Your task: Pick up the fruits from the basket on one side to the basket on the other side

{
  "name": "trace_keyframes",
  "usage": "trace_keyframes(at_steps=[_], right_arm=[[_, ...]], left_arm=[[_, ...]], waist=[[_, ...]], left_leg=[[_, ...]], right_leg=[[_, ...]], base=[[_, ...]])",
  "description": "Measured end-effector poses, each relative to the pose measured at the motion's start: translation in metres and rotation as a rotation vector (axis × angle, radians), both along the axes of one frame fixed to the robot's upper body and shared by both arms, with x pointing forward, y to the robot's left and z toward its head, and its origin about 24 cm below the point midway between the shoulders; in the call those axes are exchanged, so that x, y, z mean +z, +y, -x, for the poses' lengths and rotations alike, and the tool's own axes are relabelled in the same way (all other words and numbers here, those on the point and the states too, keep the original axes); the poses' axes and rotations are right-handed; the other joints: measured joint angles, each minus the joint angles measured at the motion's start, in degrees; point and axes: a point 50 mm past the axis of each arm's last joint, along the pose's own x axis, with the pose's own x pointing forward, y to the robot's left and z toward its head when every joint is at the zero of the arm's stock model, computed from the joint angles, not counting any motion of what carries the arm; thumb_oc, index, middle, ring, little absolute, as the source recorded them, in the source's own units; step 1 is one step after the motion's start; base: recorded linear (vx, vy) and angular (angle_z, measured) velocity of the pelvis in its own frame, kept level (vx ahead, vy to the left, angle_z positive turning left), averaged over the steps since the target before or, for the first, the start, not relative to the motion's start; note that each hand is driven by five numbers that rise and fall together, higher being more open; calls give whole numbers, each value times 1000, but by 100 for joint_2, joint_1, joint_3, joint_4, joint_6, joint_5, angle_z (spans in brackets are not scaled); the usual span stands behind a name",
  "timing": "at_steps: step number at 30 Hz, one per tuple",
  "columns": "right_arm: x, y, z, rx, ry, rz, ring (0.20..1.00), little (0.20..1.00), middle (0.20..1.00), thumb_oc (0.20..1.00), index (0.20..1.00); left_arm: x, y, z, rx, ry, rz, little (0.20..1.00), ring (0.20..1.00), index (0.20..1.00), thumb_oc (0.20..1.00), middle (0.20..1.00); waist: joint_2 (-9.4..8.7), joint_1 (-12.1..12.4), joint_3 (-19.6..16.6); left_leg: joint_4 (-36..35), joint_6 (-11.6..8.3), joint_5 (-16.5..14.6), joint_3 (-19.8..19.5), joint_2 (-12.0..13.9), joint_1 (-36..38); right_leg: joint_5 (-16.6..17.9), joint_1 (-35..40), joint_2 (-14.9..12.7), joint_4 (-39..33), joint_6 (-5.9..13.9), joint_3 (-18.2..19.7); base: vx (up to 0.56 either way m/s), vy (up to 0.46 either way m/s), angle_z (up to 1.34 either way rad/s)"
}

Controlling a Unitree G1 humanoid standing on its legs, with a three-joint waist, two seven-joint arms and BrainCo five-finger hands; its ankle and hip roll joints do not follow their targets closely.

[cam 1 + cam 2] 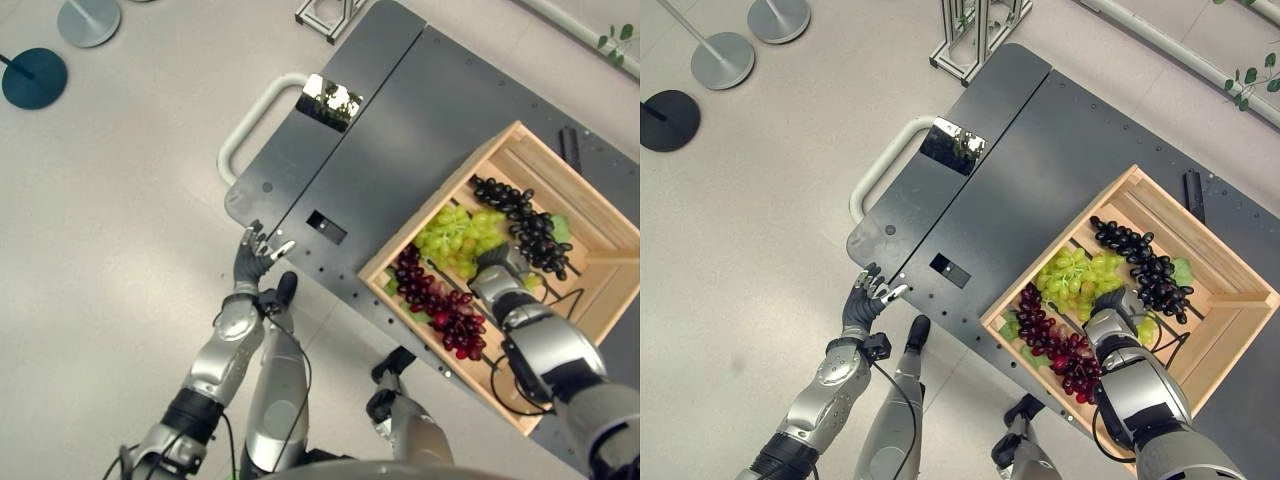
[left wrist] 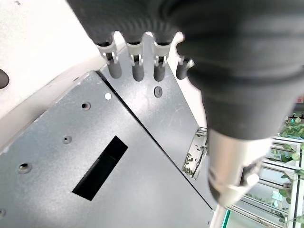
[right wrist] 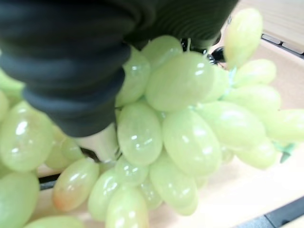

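One wooden crate (image 1: 590, 210) holds three grape bunches: one green (image 1: 458, 236), one red (image 1: 438, 303), one black (image 1: 525, 222).

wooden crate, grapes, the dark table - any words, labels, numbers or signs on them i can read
None can be read.
Wooden crate: bare wood, no print.
Green grapes, red grapes, black grapes: no tags or stickers.
Dark table: only holes, a slot and a shiny plate of reflections.
Left hand and right hand: no marks visible.
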Motion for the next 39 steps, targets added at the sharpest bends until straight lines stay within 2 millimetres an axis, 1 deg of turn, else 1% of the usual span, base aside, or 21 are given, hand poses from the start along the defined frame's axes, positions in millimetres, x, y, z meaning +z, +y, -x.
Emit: trace_keyframes(at_steps=[5, 9, 10, 12, 15, 17, 18, 20, 21, 23, 24, 25, 26, 27, 28, 29, 30, 32, 34, 38, 39], right_arm=[[-1, 2, 0, 13, -9, -2, 200, 200, 200, 200, 200], [-1, 8, -2, 77, -53, -20, 200, 200, 200, 200, 200], [1, 8, -2, 91, -63, -23, 200, 200, 200, 200, 200], [10, 21, -8, 202, -108, -39, 200, 200, 200, 200, 200], [20, 22, -8, 278, -150, -29, 200, 200, 200, 200, 200], [44, 25, -8, 384, -220, 6, 200, 200, 200, 200, 200], [61, 26, -10, 439, -259, 62, 200, 200, 200, 200, 200], [78, 27, -11, 491, -294, 108, 200, 200, 200, 200, 200], [96, 27, -11, 545, -321, 149, 200, 200, 200, 200, 200], [117, 30, -12, 591, -364, 196, 200, 200, 200, 200, 200], [135, 28, -10, 639, -375, 244, 200, 200, 200, 200, 200], [147, 28, -9, 663, -385, 273, 200, 200, 200, 200, 200], [168, 30, -10, 713, -393, 332, 200, 200, 200, 200, 200], [179, 31, -11, 728, -411, 348, 200, 200, 200, 200, 200], [194, 33, -13, 749, -434, 378, 200, 200, 200, 200, 200], [203, 35, -14, 767, -431, 403, 200, 200, 200, 200, 200], [219, 39, -14, 796, -437, 446, 200, 200, 200, 200, 200], [234, 43, -15, 826, -446, 478, 200, 200, 200, 200, 200], [243, 50, -16, 857, -433, 506, 200, 200, 200, 200, 200], [272, 76, -19, 965, -394, 613, 200, 200, 200, 200, 200], [277, 79, -18, 978, -400, 626, 200, 200, 200, 200, 200]], left_arm=[[2, 0, -2, 3, -8, 1, 1000, 1000, 1000, 1000, 1000], [4, 5, -2, 21, -13, 2, 1000, 1000, 1000, 1000, 1000], [4, 7, -2, 28, -14, 3, 1000, 1000, 1000, 1000, 1000], [4, 19, -1, 63, -13, -9, 1000, 1000, 1000, 1000, 1000], [7, 27, -2, 87, -20, -14, 1000, 1000, 1000, 1000, 1000], [8, 37, -1, 101, -22, -33, 1000, 1000, 1000, 1000, 1000], [7, 46, 1, 121, -8, -49, 1000, 1000, 1000, 1000, 1000], [5, 52, 3, 117, 5, -76, 1000, 1000, 1000, 1000, 1000], [6, 55, 4, 111, 3, -92, 1000, 1000, 1000, 1000, 1000], [7, 61, 5, 115, 7, -105, 1000, 1000, 1000, 1000, 1000], [9, 66, 5, 106, 6, -115, 1000, 1000, 1000, 1000, 1000], [11, 69, 7, 103, 3, -126, 1000, 1000, 1000, 1000, 1000], [11, 74, 10, 90, 12, -152, 1000, 1000, 1000, 1000, 1000], [11, 77, 11, 85, 17, -162, 1000, 1000, 1000, 1000, 1000], [11, 78, 11, 71, 23, -173, 1000, 1000, 1000, 1000, 1000], [12, 78, 10, 61, 23, -177, 1000, 1000, 1000, 1000, 1000], [14, 77, 10, 38, 17, -184, 1000, 1000, 1000, 1000, 1000], [15, 76, 9, 15, 14, -188, 1000, 1000, 1000, 1000, 1000], [16, 77, 9, 3, 18, -193, 1000, 1000, 1000, 1000, 1000], [20, 79, 9, -37, 16, -235, 1000, 1000, 1000, 1000, 1000], [21, 79, 8, -43, 11, -252, 1000, 1000, 1000, 1000, 1000]], waist=[[-2, -8, -1], [-7, -43, -3], [-10, -55, -4], [-23, -160, -1], [-45, -195, 2], [-112, -265, 22], [-197, -316, 54], [-299, -315, 61], [-347, -310, 65], [-444, -323, 66], [-508, -316, 69], [-546, -326, 69], [-608, -312, 58], [-640, -317, 62], [-674, -323, 60], [-689, -336, 55], [-711, -334, 43], [-746, -331, 24], [-755, -311, 18], [-760, -318, 14], [-761, -316, 13]], left_leg=[[7, 3, 4, 0, -1, 22], [24, 3, 5, 0, 8, 54], [31, 3, 5, -1, 12, 67], [29, 2, 5, 4, 26, 177], [26, 1, 5, 13, 43, 257], [26, 2, 5, 27, 56, 286], [25, 2, 5, 61, 56, 395], [-7, -1, 3, 109, 60, 557], [-16, 1, 2, 139, 59, 594], [-22, 2, 2, 173, 59, 655], [-23, 10, 7, 190, 50, 680], [-24, 15, 10, 212, 42, 706], [-36, 21, 12, 302, 41, 786], [-49, 22, 12, 312, 36, 853], [-79, 27, 15, 323, 31, 942], [-90, 33, 20, 324, 27, 962], [-97, 42, 25, 324, 18, 969], [-118, 59, 34, 344, -11, 1003], [-139, 75, 47, 347, -34, 1036], [-155, 94, 64, 364, -52, 1050], [-155, 95, 65, 370, -56, 1057]], right_leg=[[3, 30, 0, 1, 2, -2], [6, 71, 9, 7, 2, -1], [7, 86, 13, 7, 1, -2], [6, 187, 28, 6, 1, -1], [9, 265, 42, 9, -2, 5], [20, 280, 52, 14, -16, 13], [24, 358, 44, 15, -18, 49], [23, 477, 37, 12, -18, 75], [24, 497, 27, 19, -16, 87], [25, 503, 10, 60, -16, 131], [24, 501, -12, 99, -16, 164], [25, 503, -26, 108, -15, 185], [22, 501, -58, 152, -13, 245], [23, 542, -71, 157, -13, 259], [22, 606, -82, 164, -12, 270], [22, 627, -85, 168, -11, 275], [19, 624, -99, 187, -9, 287], [19, 616, -142, 222, 1, 320], [9, 623, -169, 259, 13, 325], [10, 604, -193, 280, 16, 334], [10, 607, -199, 286, 16, 335]], base=[[0, 0, 0], [-6, -8, 0], [-28, -32, 1], [0, 0, 0], [0, 0, 0], [-8, 1, -3], [-25, 8, -10], [-24, 15, -10], [-6, 22, -7], [9, 25, -8], [10, 21, -8], [13, 20, -17], [-1, 11, -18], [0, 15, -18], [4, 14, -5], [0, 0, 0], [0, 0, 0], [0, 0, 0], [0, 0, 0], [0, 0, 0], [0, 0, 0]])
